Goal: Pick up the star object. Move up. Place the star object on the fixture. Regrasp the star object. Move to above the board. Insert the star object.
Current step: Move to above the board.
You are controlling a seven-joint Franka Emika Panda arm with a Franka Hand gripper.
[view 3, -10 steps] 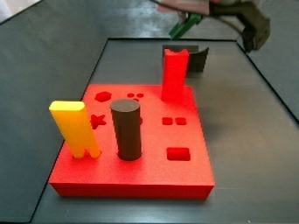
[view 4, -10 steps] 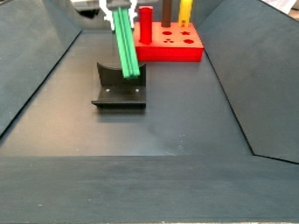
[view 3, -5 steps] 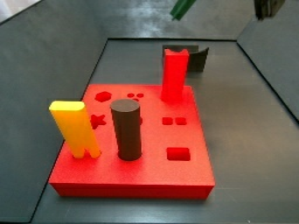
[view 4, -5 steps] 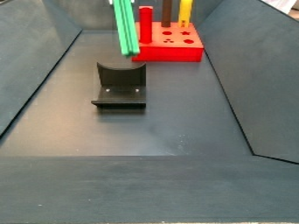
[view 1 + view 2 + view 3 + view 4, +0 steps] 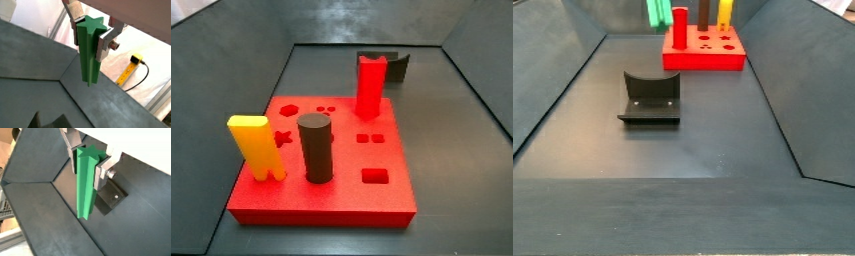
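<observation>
**A:** Where is the star object?

**B:** It is up in the air. In both wrist views it is a long green peg with a star-shaped end, and it hangs down from the tool. In a side view only its bottom tip shows at the top edge, just beside the red peg.

**A:** Does the tool have it?

**B:** Yes. The two silver fingers are closed tight on the top part of the star object, one on each side. The rest of the peg sticks out below them.

**A:** Where is the tool?

**B:** High above the floor, at the top edge of both wrist views. In the side views I cannot see it.

**A:** And the fixture?

**B:** It is a dark block sitting on the dark floor, with nothing on it. It is in front of the board in that side view. In a wrist view it shows far under the peg.

**A:** What is on the board?

**B:** It is a flat red slab with holes. Three pegs stand up in it: a yellow peg, a dark brown round peg and a red peg. The star hole is next to the yellow peg, and it is open.
</observation>
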